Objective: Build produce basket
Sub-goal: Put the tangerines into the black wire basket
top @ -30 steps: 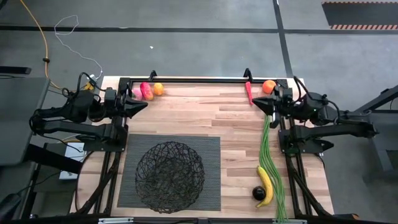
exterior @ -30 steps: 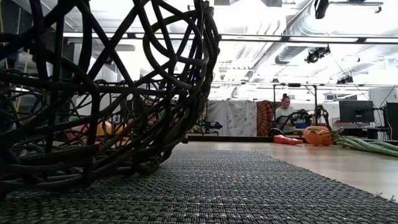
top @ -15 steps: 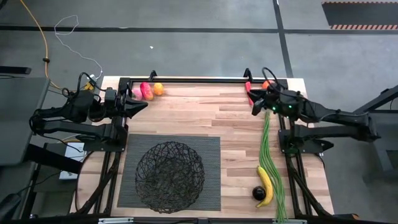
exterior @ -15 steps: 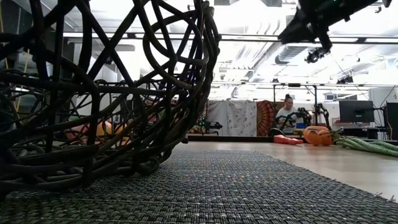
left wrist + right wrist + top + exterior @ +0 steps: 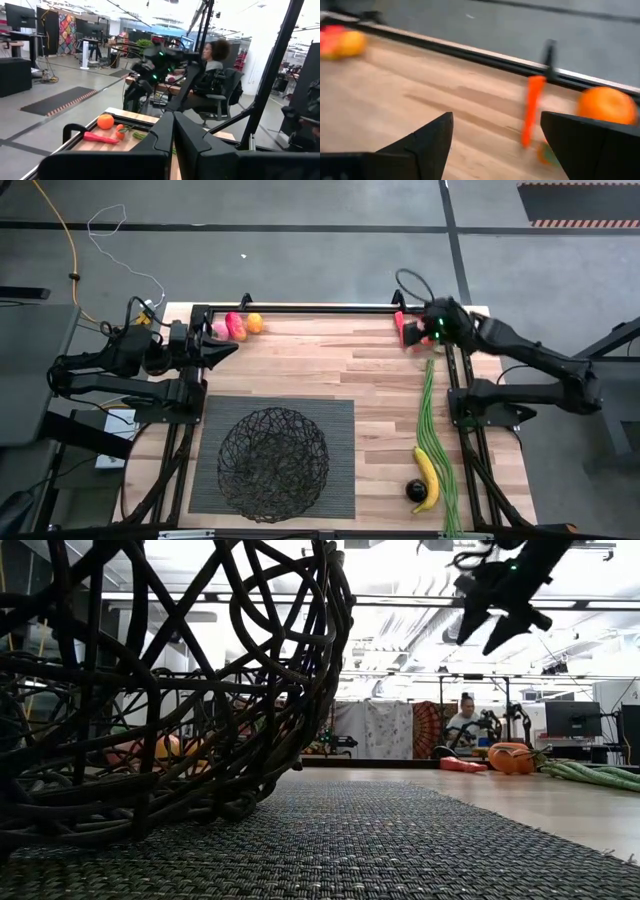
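Right gripper [image 5: 408,332] now spread, empty, swung over red pepper [image 5: 399,326] at table's far edge, seemingly above it; previously pressed together nearer beans [image 5: 432,415]. Left gripper [image 5: 232,346] unchanged, shut.

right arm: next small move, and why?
Probably lower the right hand onto the red pepper at the table's far right corner. Its fingers stand open, holding nothing, raised above the table with the pepper lying between them and an orange just beside. The basket holds nothing yet. The left hand waits, shut.
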`<state>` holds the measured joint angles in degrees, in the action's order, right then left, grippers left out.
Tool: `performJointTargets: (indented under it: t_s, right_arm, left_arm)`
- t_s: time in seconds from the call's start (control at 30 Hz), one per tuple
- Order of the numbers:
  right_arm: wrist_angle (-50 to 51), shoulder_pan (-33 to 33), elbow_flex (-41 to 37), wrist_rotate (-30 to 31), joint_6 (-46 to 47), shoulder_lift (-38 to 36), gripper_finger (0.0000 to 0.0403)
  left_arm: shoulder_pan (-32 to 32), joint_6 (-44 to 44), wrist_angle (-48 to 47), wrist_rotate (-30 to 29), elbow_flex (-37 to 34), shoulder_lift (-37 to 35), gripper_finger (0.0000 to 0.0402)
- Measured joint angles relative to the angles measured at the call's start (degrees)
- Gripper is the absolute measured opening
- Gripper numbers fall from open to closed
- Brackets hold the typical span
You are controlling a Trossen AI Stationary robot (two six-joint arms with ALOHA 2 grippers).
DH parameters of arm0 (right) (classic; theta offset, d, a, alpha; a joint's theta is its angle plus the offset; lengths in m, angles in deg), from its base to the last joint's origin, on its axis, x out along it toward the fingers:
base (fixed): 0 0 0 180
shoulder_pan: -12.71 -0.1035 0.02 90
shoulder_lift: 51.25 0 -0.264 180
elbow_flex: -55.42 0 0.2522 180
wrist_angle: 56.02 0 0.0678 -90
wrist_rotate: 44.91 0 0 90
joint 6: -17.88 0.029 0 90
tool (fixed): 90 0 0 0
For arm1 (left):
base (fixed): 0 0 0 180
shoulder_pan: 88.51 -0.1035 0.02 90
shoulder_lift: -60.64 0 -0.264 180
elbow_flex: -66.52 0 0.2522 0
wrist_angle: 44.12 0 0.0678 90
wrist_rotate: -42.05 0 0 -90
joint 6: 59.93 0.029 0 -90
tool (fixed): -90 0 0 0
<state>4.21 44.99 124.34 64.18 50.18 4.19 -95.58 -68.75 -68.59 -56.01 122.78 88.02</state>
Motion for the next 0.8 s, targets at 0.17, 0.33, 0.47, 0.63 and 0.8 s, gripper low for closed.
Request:
performJointTargets:
  t_s: [0.17, 0.33, 0.47, 0.63, 0.8]
  right_arm:
    - [13.5, 9.3, 7.3, -1.7, 1.1, 10.1, 0.0287]
    - [17.3, 15.7, 7.8, -8.6, 0.8, 17.4, 0.0287]
    - [17.2, 17.8, 7.8, -9.2, 2.4, 21.4, 0.0287]
    - [18.8, 18.0, 7.8, -9.1, 3.7, 23.3, 0.0287]
    - [20.5, 18.0, 3.6, -10.3, 0.4, 22.2, 0.0287]
  left_arm:
    - [0.0, -0.1, -1.2, -0.3, 0.0, 0.0, 0.0003]
    - [0.0, -0.1, -2.0, -0.3, 0.0, 0.0, 0.0003]
    - [0.0, -0.1, -2.0, -0.4, 0.0, 0.0, 0.0003]
    - [0.0, 0.0, -2.0, -1.6, 0.0, 0.0, 0.0003]
    - [0.0, 0.0, -2.0, -1.7, 0.0, 0.0, 0.0003]
